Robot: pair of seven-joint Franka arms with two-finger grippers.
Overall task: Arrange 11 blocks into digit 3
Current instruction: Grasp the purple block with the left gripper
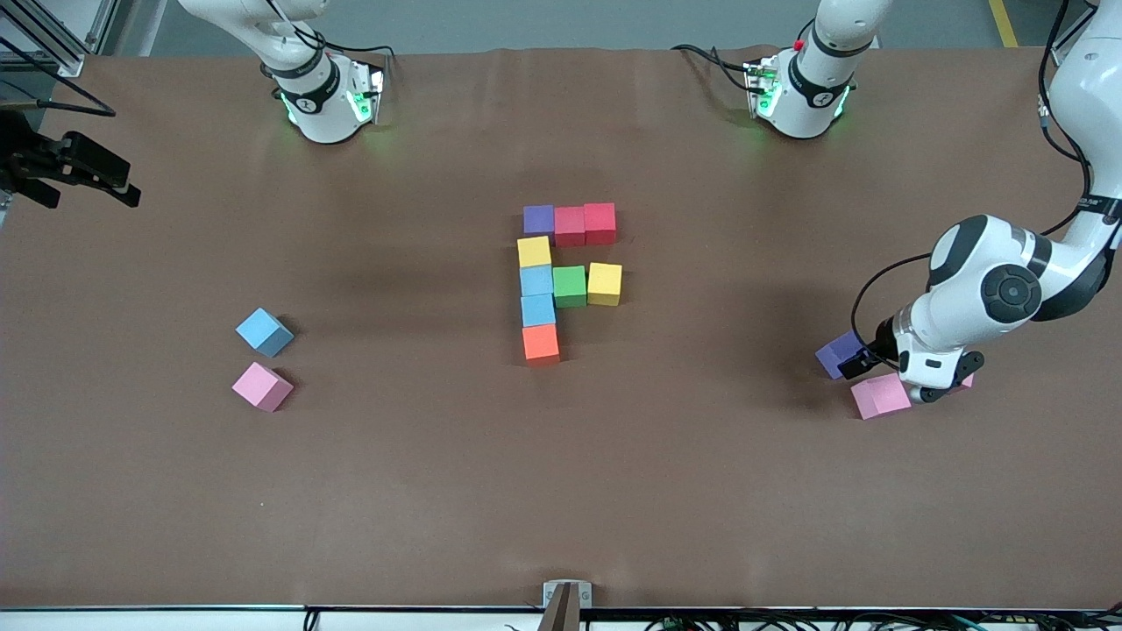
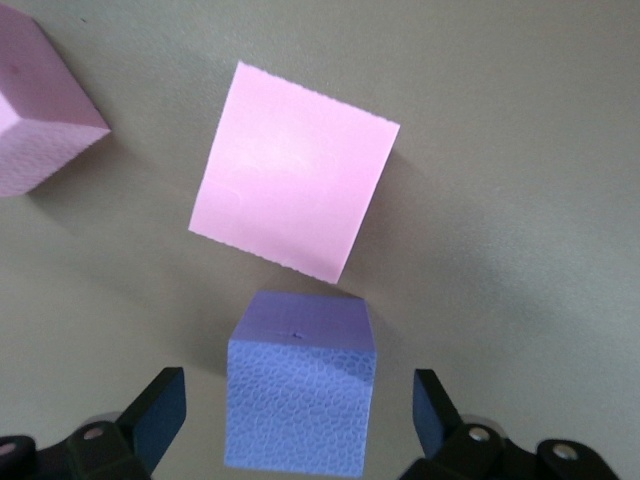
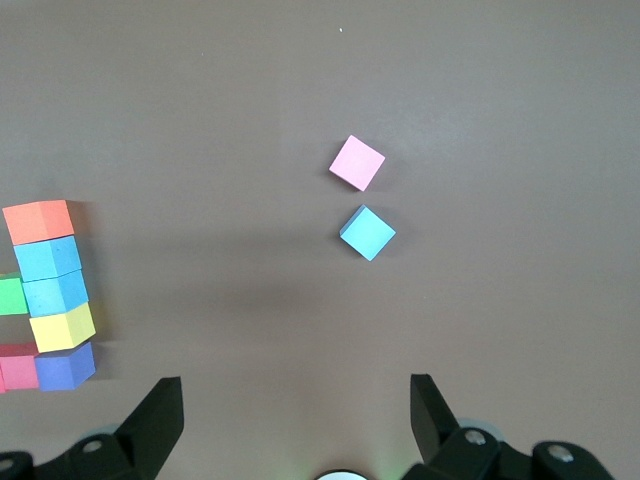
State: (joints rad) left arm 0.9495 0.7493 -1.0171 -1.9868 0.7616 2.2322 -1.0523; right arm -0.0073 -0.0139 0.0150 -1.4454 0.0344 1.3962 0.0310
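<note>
While two cubes short of eleven: label lines follow.

Built so far: digit 3 (image 1: 561, 280) at mid surface, nine touching blocks — purple, red, red top bar; yellow, light blue, light blue, orange column; green and yellow middle bar.
Left to do: bottom bar beside the orange block (image 1: 541, 342), two cubes missing, by judgement.
Spare blocks: light blue block (image 1: 264, 331) and pink block (image 1: 262, 386) toward the right arm's end; purple block (image 2: 300, 395) and pink cube (image 2: 293, 186) toward the left arm's end, another pink one (image 2: 40, 110) beside.
Left gripper (image 2: 300, 420): released, fingers wide, straddling the purple block, not yet clenched.
Right gripper (image 3: 297, 415): released, hanging high over bare surface, waiting.
Surface (image 1: 701, 491): brown matte cloth, smooth and flat.
Room: grey floor, aluminium framing at the edges.
</note>
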